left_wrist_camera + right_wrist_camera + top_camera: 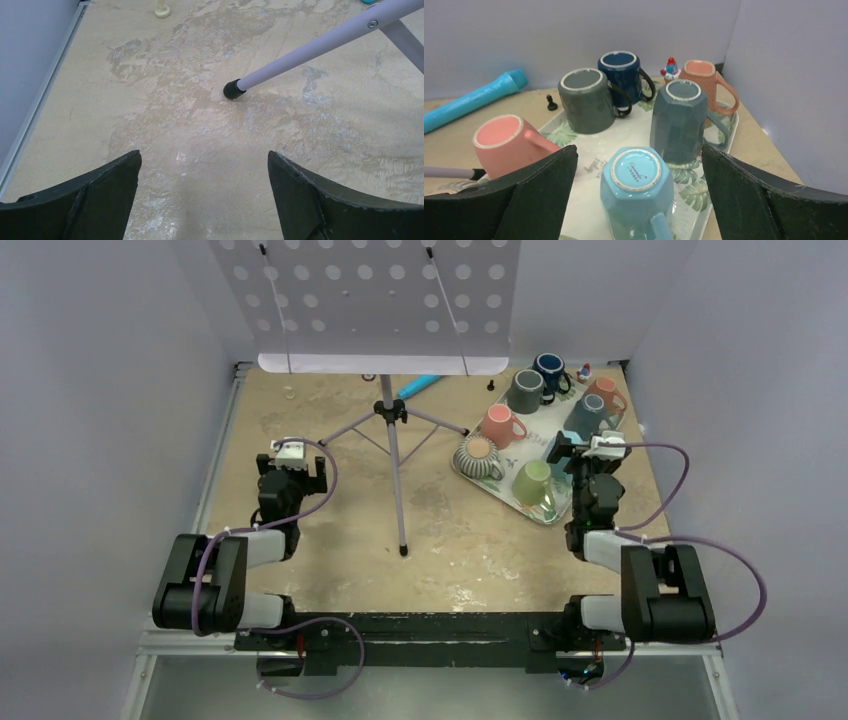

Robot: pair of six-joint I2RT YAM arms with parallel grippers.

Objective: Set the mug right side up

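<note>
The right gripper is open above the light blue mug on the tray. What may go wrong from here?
1. The light blue mug stands close to the grey-blue mug and the pink mug; the wide-open fingers of the right gripper may knock one of them on the way down.
2. Its glazed, faceted wall looks slippery. While it is turned over, it may slip and fall onto the tray or its neighbours.

Left end effector and right end effector gape wide (arms forward).
</note>
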